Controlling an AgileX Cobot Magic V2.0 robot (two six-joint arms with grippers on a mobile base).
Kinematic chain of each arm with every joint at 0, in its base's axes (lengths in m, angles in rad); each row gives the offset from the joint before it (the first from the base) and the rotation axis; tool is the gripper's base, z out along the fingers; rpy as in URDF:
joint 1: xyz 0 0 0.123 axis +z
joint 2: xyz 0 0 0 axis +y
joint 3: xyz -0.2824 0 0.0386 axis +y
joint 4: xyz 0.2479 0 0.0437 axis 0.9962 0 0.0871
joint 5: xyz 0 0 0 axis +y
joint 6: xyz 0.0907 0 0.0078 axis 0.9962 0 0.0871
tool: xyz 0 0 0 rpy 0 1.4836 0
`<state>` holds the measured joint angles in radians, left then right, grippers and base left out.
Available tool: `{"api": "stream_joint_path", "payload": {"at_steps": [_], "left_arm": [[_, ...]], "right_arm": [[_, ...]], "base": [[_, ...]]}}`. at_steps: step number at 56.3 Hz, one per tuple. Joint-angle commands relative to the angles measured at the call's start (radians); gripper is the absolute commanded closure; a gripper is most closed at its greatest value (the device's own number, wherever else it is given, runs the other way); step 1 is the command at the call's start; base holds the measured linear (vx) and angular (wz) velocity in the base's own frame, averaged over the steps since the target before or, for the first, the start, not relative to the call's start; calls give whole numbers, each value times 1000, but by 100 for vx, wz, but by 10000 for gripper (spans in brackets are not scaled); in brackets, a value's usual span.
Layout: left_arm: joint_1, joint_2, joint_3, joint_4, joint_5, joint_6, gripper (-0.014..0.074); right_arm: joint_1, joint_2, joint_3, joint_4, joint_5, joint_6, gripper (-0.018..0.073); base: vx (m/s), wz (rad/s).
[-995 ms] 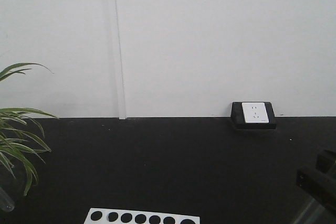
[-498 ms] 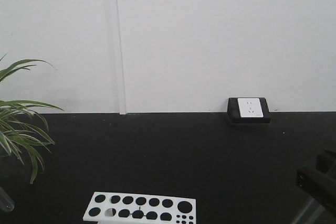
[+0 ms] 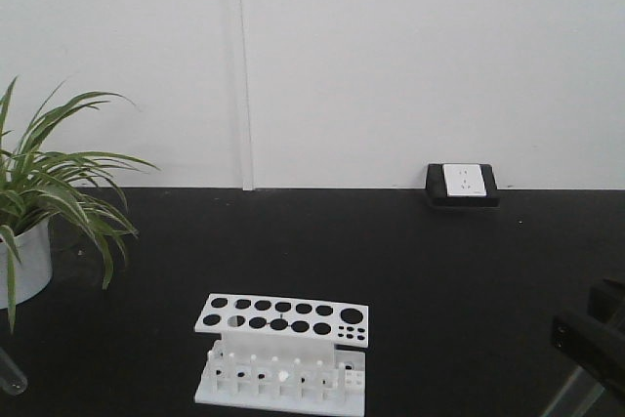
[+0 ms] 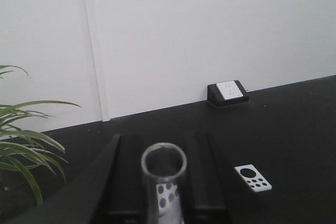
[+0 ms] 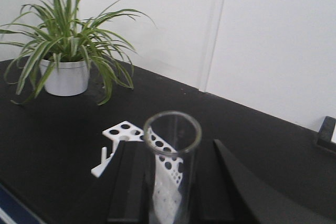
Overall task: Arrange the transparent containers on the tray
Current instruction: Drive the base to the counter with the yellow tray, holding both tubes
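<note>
Each of my grippers holds a clear glass test tube at a tilt, open rim toward its camera. In the left wrist view the left gripper (image 4: 164,145) is shut on a test tube (image 4: 160,195) between two black fingers (image 4: 127,177). The right wrist view shows the right gripper (image 5: 170,149) shut on another test tube (image 5: 171,182). The end of the left tube (image 3: 10,374) shows at the bottom left of the front view. The yellow tray is out of view.
A white rack with round black holes (image 3: 283,358) stands on the black table (image 3: 410,271) ahead, and the white rack (image 5: 123,132) sits behind the right tube. A potted plant (image 3: 49,192) is at the left. A wall socket (image 3: 462,183) sits at the back. A black part of my right arm (image 3: 589,337) shows at the right edge.
The front view has shifted: the rack, once only a strip at the bottom edge, now shows whole, the plant shows its pot, and the socket sits higher. Both tubes stay held.
</note>
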<state>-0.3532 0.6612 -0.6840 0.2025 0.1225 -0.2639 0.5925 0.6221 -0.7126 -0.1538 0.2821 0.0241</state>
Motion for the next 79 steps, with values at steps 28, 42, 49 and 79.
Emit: {"api": "stream_joint_path", "payload": {"at_steps": [28, 42, 49, 79], "left_arm": [[-5, 3, -31, -2, -85, -3, 486], [-5, 3, -31, -2, -85, -3, 486], [-5, 3, -31, -2, -85, -3, 486], [-5, 3, -31, -2, -85, -3, 486]], "right_arm": [[-7, 0, -27, -12, -84, -5, 571], [-7, 0, -27, -12, -84, -5, 571], [-7, 0, -27, -12, -84, -5, 571], [-7, 0, -27, -12, -84, -5, 571]], "base": [[-30, 4], [-35, 2], [-36, 3], [-37, 4]]}}
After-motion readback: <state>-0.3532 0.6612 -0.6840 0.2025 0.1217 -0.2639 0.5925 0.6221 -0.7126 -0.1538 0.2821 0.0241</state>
